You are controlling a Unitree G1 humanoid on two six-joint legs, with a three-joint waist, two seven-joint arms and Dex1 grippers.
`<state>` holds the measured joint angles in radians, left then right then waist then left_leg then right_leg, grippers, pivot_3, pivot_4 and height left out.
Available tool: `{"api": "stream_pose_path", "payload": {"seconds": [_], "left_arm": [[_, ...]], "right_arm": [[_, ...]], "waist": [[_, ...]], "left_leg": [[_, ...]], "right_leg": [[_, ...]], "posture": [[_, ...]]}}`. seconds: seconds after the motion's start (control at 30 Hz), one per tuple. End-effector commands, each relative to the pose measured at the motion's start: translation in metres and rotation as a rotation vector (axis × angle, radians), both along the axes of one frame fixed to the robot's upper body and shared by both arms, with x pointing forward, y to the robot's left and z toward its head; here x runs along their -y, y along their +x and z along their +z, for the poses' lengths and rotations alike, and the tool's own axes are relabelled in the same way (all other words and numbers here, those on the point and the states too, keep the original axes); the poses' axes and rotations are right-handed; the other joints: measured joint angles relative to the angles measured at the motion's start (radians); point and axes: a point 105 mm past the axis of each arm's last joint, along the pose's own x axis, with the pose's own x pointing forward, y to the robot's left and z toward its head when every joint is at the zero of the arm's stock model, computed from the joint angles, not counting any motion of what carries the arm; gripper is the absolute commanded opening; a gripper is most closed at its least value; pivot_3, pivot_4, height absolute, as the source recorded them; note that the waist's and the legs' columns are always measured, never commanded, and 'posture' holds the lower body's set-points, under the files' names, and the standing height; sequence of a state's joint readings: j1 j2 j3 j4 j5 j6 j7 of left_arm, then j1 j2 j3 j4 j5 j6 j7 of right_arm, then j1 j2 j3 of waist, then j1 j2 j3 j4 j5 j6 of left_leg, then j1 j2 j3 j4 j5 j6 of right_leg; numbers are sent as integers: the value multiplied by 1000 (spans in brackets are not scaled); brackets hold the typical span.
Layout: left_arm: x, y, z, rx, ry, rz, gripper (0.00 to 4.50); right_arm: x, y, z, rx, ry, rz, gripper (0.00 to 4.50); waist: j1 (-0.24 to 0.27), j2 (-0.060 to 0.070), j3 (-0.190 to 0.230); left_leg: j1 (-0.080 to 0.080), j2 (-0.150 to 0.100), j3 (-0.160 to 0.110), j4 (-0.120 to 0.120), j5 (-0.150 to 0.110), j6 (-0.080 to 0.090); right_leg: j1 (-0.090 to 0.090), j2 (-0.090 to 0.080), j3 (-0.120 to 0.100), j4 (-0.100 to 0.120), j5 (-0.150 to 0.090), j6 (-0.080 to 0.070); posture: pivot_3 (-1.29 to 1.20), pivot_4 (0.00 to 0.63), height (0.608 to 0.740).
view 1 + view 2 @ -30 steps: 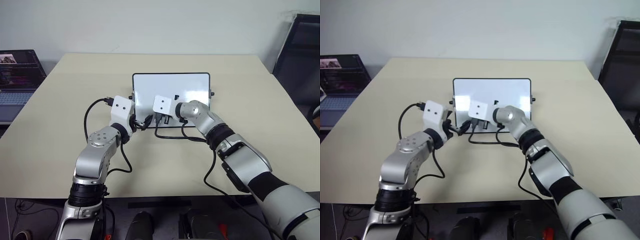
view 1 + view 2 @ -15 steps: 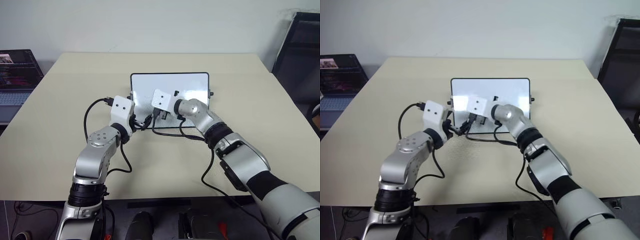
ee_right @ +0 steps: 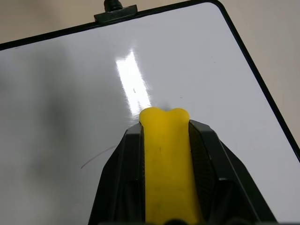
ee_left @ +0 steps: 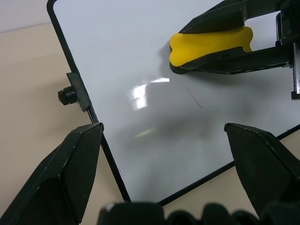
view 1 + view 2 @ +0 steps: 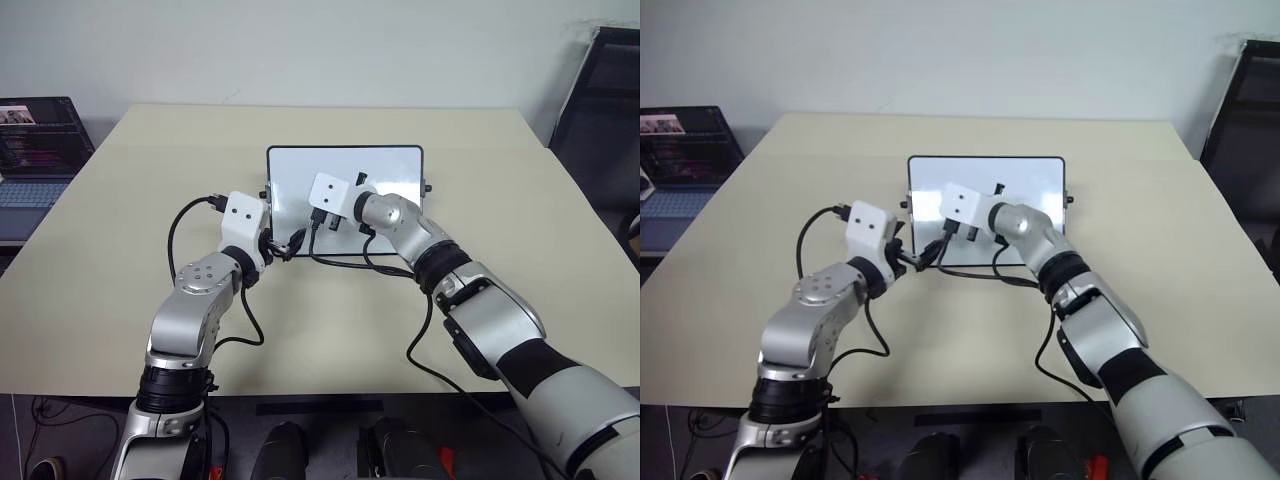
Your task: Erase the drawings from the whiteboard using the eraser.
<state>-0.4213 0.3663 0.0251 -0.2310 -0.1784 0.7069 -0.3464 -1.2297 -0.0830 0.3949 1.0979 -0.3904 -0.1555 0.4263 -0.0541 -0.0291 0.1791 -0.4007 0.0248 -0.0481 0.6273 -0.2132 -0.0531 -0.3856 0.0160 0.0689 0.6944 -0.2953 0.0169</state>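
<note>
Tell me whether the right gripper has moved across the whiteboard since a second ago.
Yes. The right gripper, shut on the eraser, has shifted up the whiteboard, away from its lower frame edge toward the middle; half a second ago it sat further left.

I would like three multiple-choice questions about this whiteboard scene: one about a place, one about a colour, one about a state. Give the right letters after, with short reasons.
1. Where does the whiteboard stand?
A. on the beige table
B. on a chair
C. on the floor

2. What colour is the eraser?
A. blue
B. yellow
C. green

3. In what state is the right tool?
A. open, holding nothing
B. shut on a marker
C. shut on the eraser

Key:
1 A: the head views show the board standing on the table top.
2 B: both wrist views show a yellow block between black fingers.
3 C: the right wrist view shows its two fingers pressed on both sides of the eraser, at the board, where a thin reddish stroke remains.
</note>
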Motion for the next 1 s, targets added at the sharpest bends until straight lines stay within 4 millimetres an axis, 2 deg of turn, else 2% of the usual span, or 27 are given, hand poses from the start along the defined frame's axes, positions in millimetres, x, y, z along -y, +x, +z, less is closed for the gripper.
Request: {"api": "stream_pose_path", "payload": {"seconds": [0.03,0.1,0.2,0.27,0.47,0.6,0.7,0.9,1.0], "left_arm": [[7,-1,13,57,4,-33,4500],[6,-1,12,57,4,-33,4500],[6,-1,11,55,3,-33,4500],[6,-1,10,54,2,-33,4500],[7,-3,10,52,0,-34,4500],[7,-3,11,54,-1,-33,4500],[8,-3,12,54,-2,-34,4500],[8,-2,11,54,-4,-36,4500],[7,-3,11,53,-4,-37,4500]], "right_arm": [[10,-10,-40,-160,-126,32,979],[11,-19,-56,-224,-182,76,979],[10,-24,-60,-231,-211,107,979],[10,-19,-51,-180,-192,83,979],[12,2,-8,22,-74,-28,979],[17,8,1,56,-46,-62,979],[17,5,-8,11,-74,-46,979],[18,-17,-53,-210,-217,75,978],[18,-21,-56,-224,-231,91,978]], "waist": [[-1,0,0],[-3,0,0],[-3,0,0],[-3,0,0],[-1,0,0],[-1,0,0],[-2,0,0],[-3,0,0],[-3,0,0]], "left_leg": [[0,0,0,0,0,0],[1,0,0,0,0,0],[2,0,0,0,0,0],[2,0,0,1,0,0],[2,0,-1,1,2,0],[2,0,-1,1,3,1],[1,0,0,0,3,1],[2,0,-1,0,3,1],[2,0,-1,0,3,1]], "right_leg": [[0,0,0,0,0,0],[1,0,0,0,0,0],[2,0,-1,0,-1,2],[2,0,-1,1,-1,2],[2,0,0,1,-1,3],[2,0,0,1,-1,3],[2,0,0,0,-1,2],[2,0,0,-1,-1,3],[2,0,0,-1,-2,3]], "posture": [[0,150,740],[0,150,740],[0,150,740],[0,150,740],[0,150,740],[0,150,740],[0,150,740],[0,150,740],[0,150,740]]}}
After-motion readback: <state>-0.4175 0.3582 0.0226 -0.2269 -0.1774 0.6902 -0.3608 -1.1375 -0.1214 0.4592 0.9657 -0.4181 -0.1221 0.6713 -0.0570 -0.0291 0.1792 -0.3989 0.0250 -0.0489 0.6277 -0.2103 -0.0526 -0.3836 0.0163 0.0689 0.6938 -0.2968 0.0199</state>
